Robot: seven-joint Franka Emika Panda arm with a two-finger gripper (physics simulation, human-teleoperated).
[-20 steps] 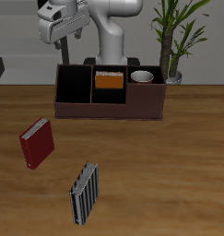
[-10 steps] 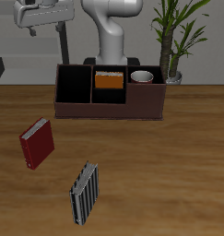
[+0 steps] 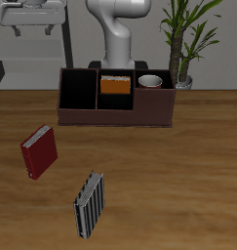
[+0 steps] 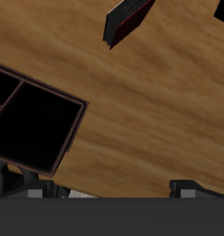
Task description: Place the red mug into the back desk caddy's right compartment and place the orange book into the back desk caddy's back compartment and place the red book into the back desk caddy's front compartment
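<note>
Nearest the table's (image 3: pixel 188 186) front edge stands the grey-and-black striped book (image 3: pixel 89 204), upright on its edge and alone on bare wood. A little farther back, well apart from it, the red book (image 3: pixel 39 151) stands tilted on the tabletop; the wrist view shows it too (image 4: pixel 129 18), with open wood between it and the caddy.

Behind both, across a clear strip of table, sits the back desk caddy (image 3: pixel 115 112). The orange book (image 3: pixel 114 84) is already inside it, in the middle section against the back wall. The red mug (image 3: pixel 150 82) shows only its pale rim above the wall of the end section nearest the potted plant (image 3: pixel 185 39), which stands just beside that end of the caddy. The wide end section at the other end looks dark inside (image 4: pixel 35 124).

Farthest off and high above the table's back corner hangs the gripper (image 3: pixel 32 16), grasping nothing; its fingers are spread.
</note>
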